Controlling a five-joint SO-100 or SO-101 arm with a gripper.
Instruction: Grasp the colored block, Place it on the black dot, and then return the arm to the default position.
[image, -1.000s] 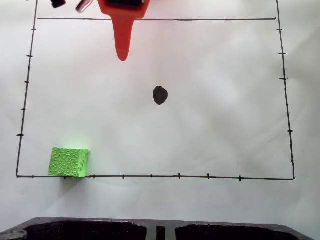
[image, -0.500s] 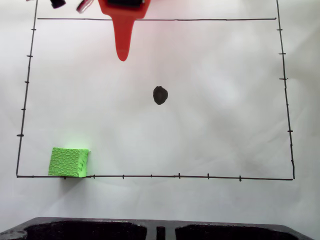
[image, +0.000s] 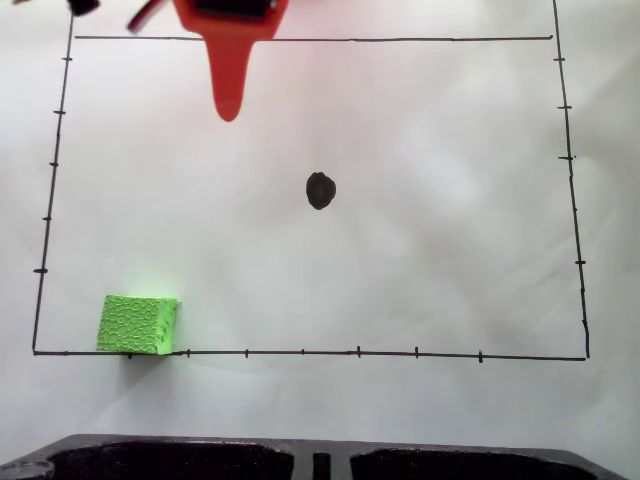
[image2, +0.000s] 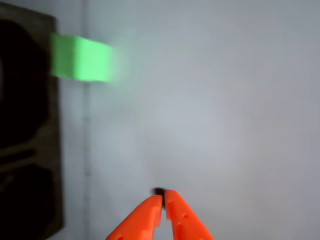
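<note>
The green crackle-textured block (image: 138, 324) sits on the white paper at the lower left corner of the drawn rectangle, touching its bottom line. In the wrist view it shows blurred as the block (image2: 81, 59) at the upper left. The black dot (image: 320, 190) lies bare near the paper's middle; in the wrist view a sliver of the dot (image2: 157, 190) peeks out beside the fingertips. My orange gripper (image: 229, 112) hangs from the top edge, far above the block and up-left of the dot. In the wrist view the gripper (image2: 164, 196) is shut, its tips touching, holding nothing.
A thin black border with tick marks (image: 300, 352) frames the paper. A dark moulded tray (image: 320, 458) runs along the bottom edge of the fixed view, and the same tray (image2: 25, 125) lies at the left of the wrist view. Cables (image: 145, 12) hang at the top left.
The gripper has shifted slightly to the left along the top of the fixed view. Block and dot have not moved.
</note>
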